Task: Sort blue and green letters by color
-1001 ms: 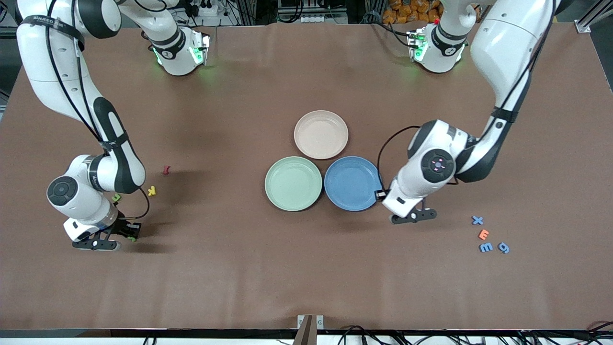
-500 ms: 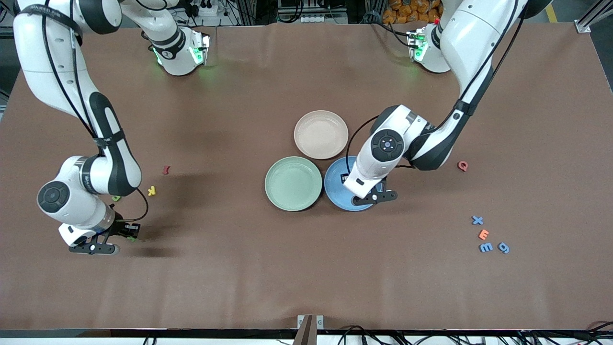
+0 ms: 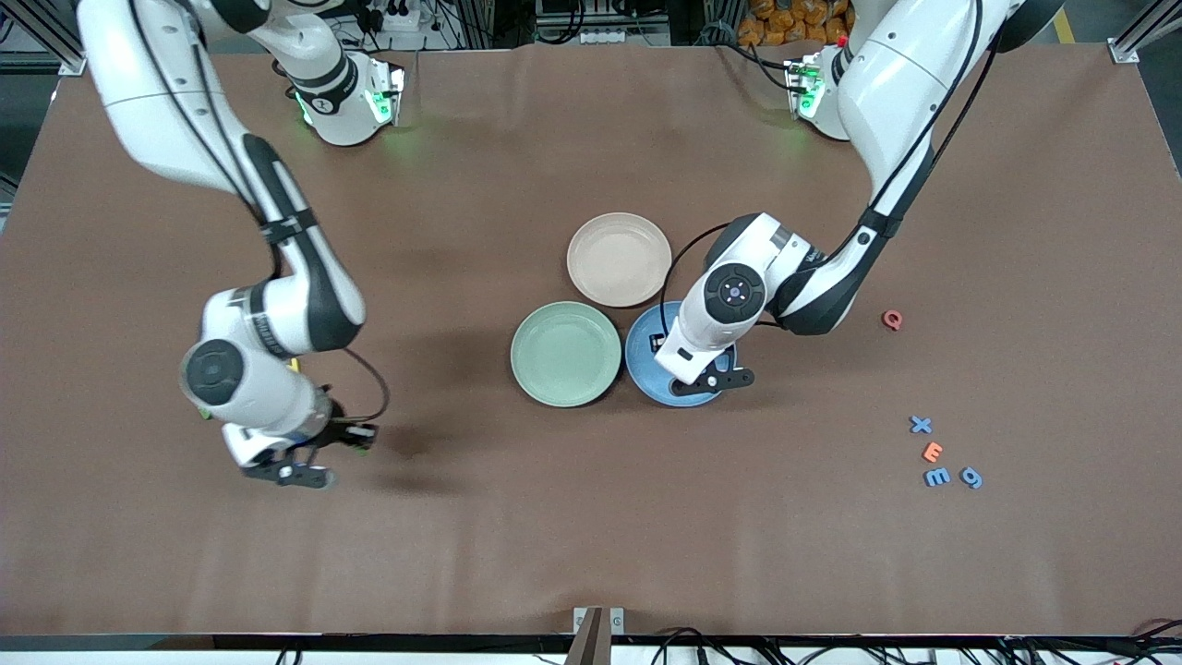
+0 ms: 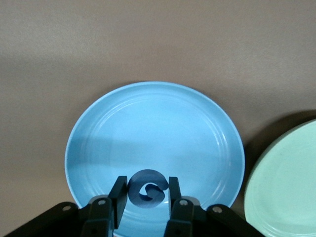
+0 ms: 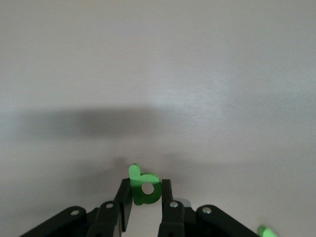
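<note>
Right gripper (image 5: 144,195) hangs over the table (image 3: 554,517), pinching green b (image 5: 146,186). Left gripper (image 4: 146,190) is low over blue plate (image 4: 148,113) with the curved blue letter (image 4: 146,196) at its tip; I cannot tell if it grips. Blue X (image 3: 921,425) lies toward the left arm's end.

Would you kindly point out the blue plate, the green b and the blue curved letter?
blue plate (image 4: 148,123): left wrist view, bare floor.
green b (image 5: 146,189): right wrist view, its round bowl.
blue curved letter (image 4: 146,187): left wrist view, its upper curve.

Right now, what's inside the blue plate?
In the blue plate, only a curved blue letter shows, between the left gripper fingers. The gripper covers the plate's near rim.
</note>
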